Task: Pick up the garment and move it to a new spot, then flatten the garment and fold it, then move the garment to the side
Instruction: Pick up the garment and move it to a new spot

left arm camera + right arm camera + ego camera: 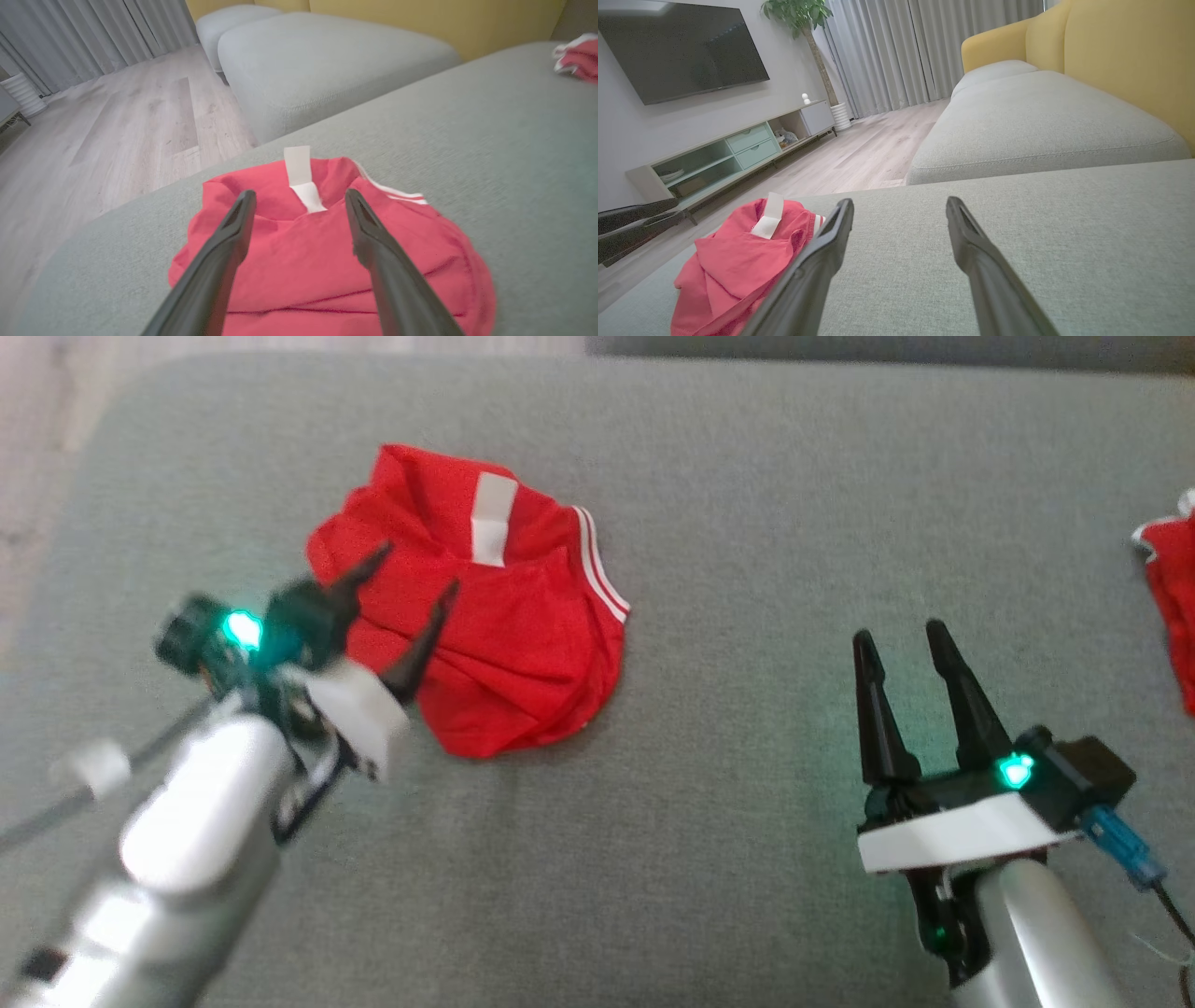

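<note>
Near the cushion's (747,476) front right edge, the right gripper (900,635) stands wide open and empty. Farther left, the left gripper (417,571), also spread and empty, hovers over the crumpled garment (523,644). It should drop onto a raised fold, pinching cloth only.

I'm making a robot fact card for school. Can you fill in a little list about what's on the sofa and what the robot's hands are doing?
surface: grey cushion of a sofa
main thing: red garment with white stripes at one edge
garment state: crumpled in a heap, not flat, not folded
detail: white label showing on top
left gripper: open, fingers pointing over the garment
right gripper: open, over bare cushion, apart from the garment
also there: second red cloth at the far right edge
</note>
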